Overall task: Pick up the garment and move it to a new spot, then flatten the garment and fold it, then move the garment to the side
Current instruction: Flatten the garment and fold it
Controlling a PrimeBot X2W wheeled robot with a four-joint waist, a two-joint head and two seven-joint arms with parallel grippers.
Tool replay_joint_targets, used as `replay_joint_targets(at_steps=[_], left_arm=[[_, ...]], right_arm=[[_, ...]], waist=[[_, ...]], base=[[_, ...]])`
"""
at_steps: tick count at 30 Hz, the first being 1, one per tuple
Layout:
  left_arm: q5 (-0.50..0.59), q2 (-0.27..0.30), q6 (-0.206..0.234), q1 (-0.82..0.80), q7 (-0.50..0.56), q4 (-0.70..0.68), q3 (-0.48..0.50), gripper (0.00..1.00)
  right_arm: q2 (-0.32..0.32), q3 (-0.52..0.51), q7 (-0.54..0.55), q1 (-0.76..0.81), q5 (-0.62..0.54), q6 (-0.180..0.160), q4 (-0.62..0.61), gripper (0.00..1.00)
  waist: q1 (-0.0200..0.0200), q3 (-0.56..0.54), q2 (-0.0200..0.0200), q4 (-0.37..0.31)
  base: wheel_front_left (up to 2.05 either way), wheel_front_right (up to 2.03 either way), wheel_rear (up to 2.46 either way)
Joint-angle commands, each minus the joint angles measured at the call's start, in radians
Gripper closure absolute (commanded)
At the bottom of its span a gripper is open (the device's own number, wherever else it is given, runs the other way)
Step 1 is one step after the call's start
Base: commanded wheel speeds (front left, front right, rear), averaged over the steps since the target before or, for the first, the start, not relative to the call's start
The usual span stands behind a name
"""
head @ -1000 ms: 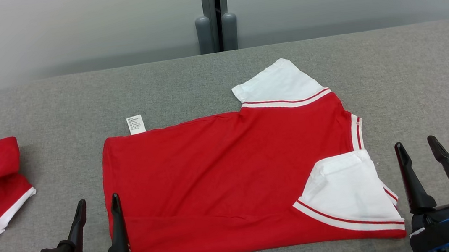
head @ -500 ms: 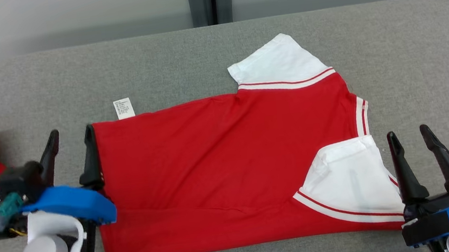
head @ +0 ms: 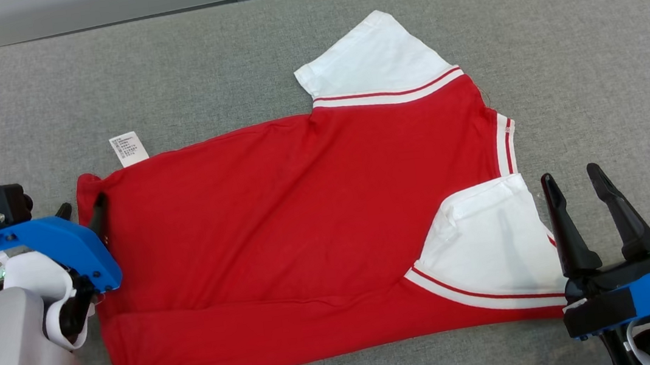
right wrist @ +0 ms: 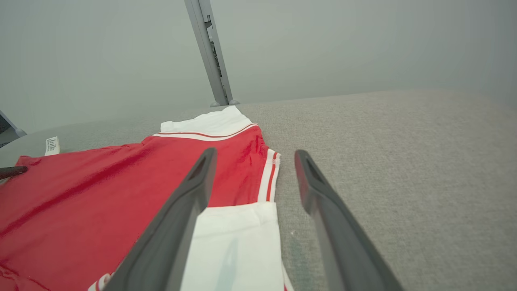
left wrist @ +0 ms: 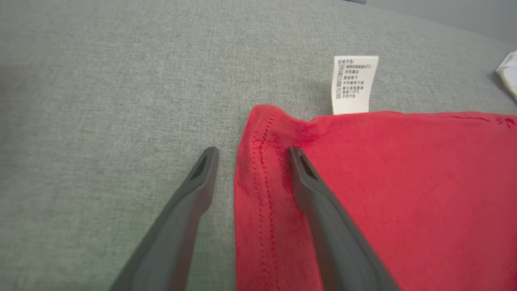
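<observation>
- Red garment (head: pixel 305 227) lies flat on the grey tabletop (head: pixel 592 54), long axis left-right: hem (left wrist: pixel 258 194) at the robot's left, collar (head: pixel 505 150) at its right.
- Left hand (left wrist: pixel 252 151) wide open, gripping nothing, straddles the hem near its far corner: one finger on cloth, one on bare tabletop.
- Right hand (head: pixel 570 173) open, empty, just beside the near sleeve (head: pixel 491 243).
- Left hand is placed to pinch the hem; likely next.

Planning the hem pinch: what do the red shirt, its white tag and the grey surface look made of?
Red shirt: soft matte knit, probably cotton; stitched hem, gentle creases. White tag: thin, smooth printed label, fabric or paper unclear. Grey surface: coarse woven upholstery cloth, matte, with flecked weave.
</observation>
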Motion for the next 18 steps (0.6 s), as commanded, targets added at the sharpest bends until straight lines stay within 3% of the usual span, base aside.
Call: replay_joint_targets(at_steps=[1, 2, 10, 18], left_arm=[[-0.01, 0.002, -0.009, -0.031, 0.016, 0.029, -0.01, 0.94], [-0.017, -0.001, -0.014, -0.039, 0.016, 0.048, -0.016, 1.0], [-0.051, -0.004, -0.02, -0.093, -0.049, 0.125, -0.057, 1.0], [-0.068, -0.036, -0.021, -0.165, -0.114, 0.115, -0.125, 1.0]], right_arm=[[-0.009, 0.0, -0.009, -0.019, 0.008, 0.001, 0.01, 0.0], [-0.012, 0.0, -0.013, -0.025, 0.012, 0.001, 0.019, 0.0], [-0.046, 0.007, -0.015, -0.129, 0.045, 0.001, 0.095, 0.0], [-0.119, 0.075, 0.012, -0.393, 0.117, 0.001, 0.31, 0.0]], waist=[[-0.0001, 0.003, -0.0002, -0.002], [-0.0001, 0.006, -0.0002, -0.004], [-0.0001, 0.022, -0.0002, -0.001], [-0.0001, 0.08, -0.0002, 0.054]], base=[[0.0, 0.0, 0.0], [0.0, 0.0, 0.0], [0.0, 0.0, 0.0], [0.0, 0.0, 0.0]])
